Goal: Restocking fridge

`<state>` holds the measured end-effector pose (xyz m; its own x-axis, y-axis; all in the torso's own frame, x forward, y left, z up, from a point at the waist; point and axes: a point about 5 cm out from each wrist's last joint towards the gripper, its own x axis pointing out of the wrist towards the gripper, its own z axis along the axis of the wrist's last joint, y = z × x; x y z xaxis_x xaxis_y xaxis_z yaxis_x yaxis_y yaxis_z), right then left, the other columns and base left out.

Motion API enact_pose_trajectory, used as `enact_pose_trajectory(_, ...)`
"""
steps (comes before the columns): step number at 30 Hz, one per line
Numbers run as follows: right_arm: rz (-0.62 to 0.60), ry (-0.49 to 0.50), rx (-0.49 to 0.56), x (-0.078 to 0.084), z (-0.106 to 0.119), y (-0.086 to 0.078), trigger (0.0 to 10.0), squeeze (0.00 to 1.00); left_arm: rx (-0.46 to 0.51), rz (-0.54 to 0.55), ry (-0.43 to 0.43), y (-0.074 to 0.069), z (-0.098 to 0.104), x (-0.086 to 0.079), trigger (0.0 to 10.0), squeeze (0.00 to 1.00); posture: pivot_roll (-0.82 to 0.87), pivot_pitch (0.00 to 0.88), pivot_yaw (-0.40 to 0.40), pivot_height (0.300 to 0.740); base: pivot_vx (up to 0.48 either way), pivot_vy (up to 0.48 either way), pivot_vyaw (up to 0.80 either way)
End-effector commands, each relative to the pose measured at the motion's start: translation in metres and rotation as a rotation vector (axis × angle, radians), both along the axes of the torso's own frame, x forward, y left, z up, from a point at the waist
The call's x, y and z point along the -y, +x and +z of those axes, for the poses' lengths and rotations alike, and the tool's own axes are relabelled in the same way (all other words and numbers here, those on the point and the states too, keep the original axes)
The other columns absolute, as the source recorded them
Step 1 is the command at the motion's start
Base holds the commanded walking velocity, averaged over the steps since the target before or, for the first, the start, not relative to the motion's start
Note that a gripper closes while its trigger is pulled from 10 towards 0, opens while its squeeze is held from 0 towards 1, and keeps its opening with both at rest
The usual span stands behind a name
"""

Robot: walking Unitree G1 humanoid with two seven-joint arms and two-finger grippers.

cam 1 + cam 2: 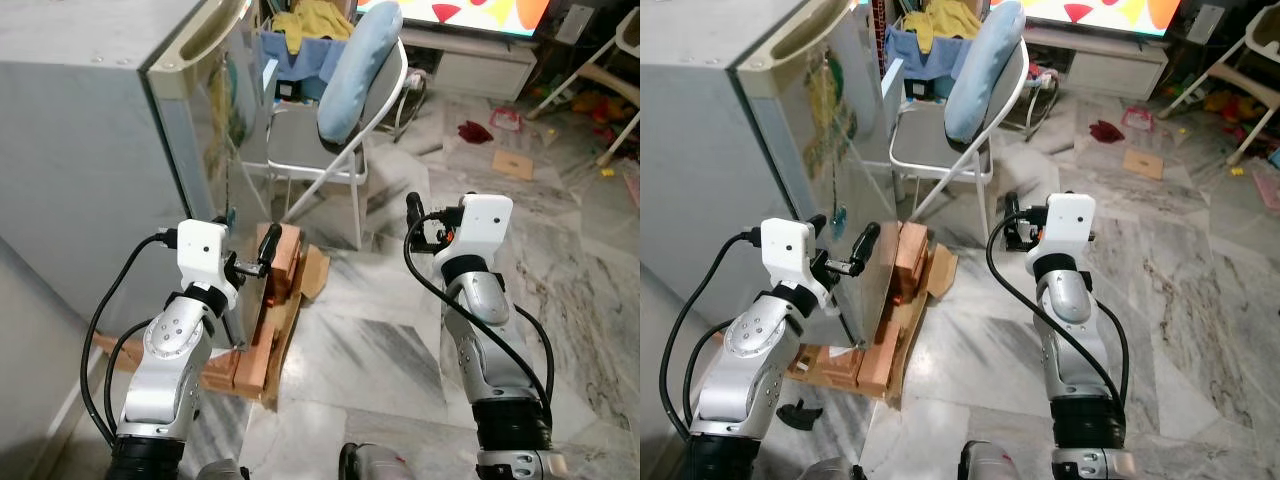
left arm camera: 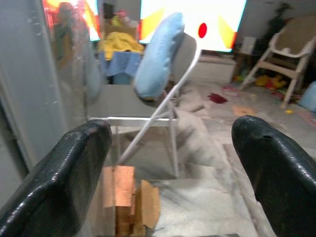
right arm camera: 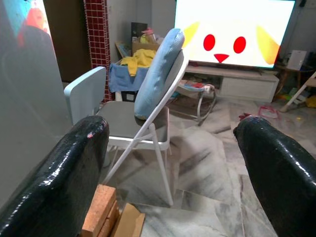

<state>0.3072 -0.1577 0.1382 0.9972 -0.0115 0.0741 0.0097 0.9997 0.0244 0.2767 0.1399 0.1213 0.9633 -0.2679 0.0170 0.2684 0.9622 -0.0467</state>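
The fridge point(image 1: 90, 150), a tall grey cabinet with its door closed, is seen on the robot's left; a pale handle recess runs along the door's top edge, and faded stickers on the door cannot be read. Its lower part is cut off by the left arm. Beyond the fridge a folding chair point(image 1: 330, 150) is placed, with a light blue cushion point(image 1: 355, 70) leaned against its backrest. Behind the chair a lit screen point(image 3: 237, 32) is seen, showing a cartoon face with red eyes; no writing can be made out on it. At the foot of the fridge a stack of bricks lies on flattened cardboard on the marble floor point(image 1: 560, 290).

The left gripper point(image 1: 262, 252) is held just beside the fridge door's lower edge, fingers spread wide apart, nothing pinched between them; whether a fingertip touches the door cannot be told. The right gripper point(image 1: 1012, 222) is raised well to the right of the fridge, facing the chair, fingers likewise spread and holding nothing. No food or goods for stocking can be made out.
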Motion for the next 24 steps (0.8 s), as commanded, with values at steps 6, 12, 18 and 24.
enact_pose_trajectory(6,-0.01,-0.005,0.009,0.001,0.001,-0.001,10.0,0.0,-0.008,0.146,0.07,0.013,-0.007,-0.022,10.0,1.0,0.04,0.03,-0.057,0.74,0.0,0.0,0.0)
enact_pose_trajectory(12,-0.007,-0.011,0.01,0.001,0.001,-0.002,10.0,0.0,0.022,0.222,0.091,0.033,0.0,-0.036,10.0,0.0,0.03,0.032,-0.058,0.74,0.0,0.0,0.0)
enact_pose_trajectory(18,-0.013,-0.02,0.01,0.005,0.002,-0.004,10.0,0.0,0.054,0.244,0.108,0.047,0.006,-0.038,10.0,0.0,0.01,0.042,-0.056,0.74,0.0,0.0,0.0)
enact_pose_trajectory(24,-0.015,-0.028,0.001,0.007,0.0,-0.007,10.0,0.0,0.063,0.233,0.111,0.058,0.009,-0.03,10.0,0.0,0.01,0.045,-0.061,0.74,0.0,0.0,0.0)
